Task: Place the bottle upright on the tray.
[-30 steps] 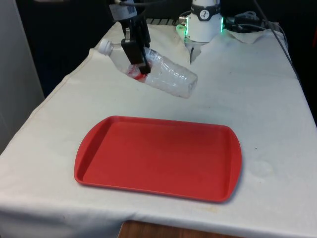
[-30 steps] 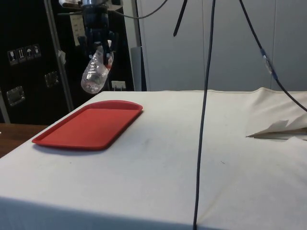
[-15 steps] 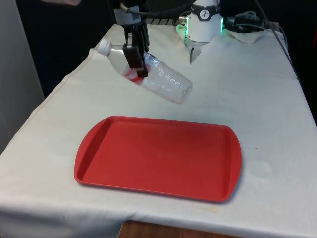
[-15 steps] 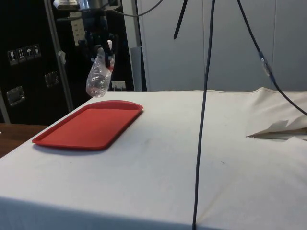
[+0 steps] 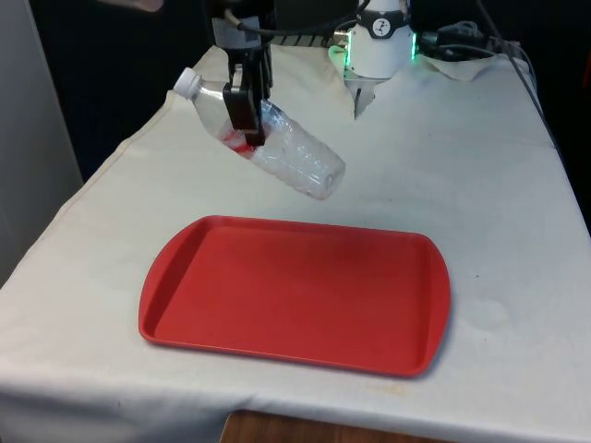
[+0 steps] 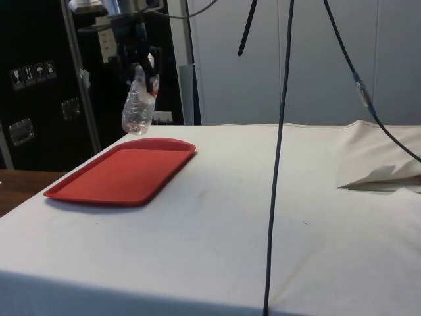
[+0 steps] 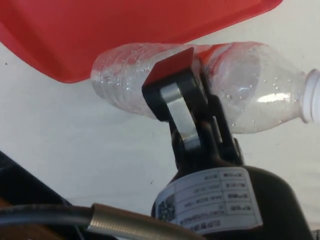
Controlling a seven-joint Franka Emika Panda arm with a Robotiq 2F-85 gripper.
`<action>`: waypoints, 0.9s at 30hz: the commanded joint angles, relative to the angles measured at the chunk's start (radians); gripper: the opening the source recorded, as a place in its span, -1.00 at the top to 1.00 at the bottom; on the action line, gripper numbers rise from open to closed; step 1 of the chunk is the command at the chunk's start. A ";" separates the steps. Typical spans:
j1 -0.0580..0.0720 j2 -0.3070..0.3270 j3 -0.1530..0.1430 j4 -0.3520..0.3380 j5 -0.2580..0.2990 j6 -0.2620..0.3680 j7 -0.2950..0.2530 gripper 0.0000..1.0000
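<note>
My gripper is shut on a clear plastic bottle with a white cap and a red label band, holding it in the air beyond the far edge of the red tray. The bottle tilts, its cap up towards the front view's left and its base down towards the tray. In the side view the bottle hangs from the gripper above the tray's far end. In the wrist view one black finger crosses the bottle near its red band, with the tray beyond.
A crumpled fold of white cloth and cables lie at the far end near the robot base. A black cable hangs down across the side view. Open cloth surrounds the tray on all sides.
The gripper has turned the bottle, so its base points more steeply down, and has shifted slightly towards the front view's left. The tray has not moved.
</note>
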 commanded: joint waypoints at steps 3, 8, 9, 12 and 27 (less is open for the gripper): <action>0.006 0.001 -0.005 -0.001 -0.014 0.016 0.021 0.31; 0.009 0.002 -0.006 0.000 -0.044 0.025 0.045 0.31; 0.009 0.003 -0.006 0.000 -0.051 0.027 0.050 0.31; 0.011 0.004 -0.006 -0.001 -0.073 0.034 0.065 0.31; 0.021 0.013 -0.005 0.002 -0.182 0.057 0.147 0.31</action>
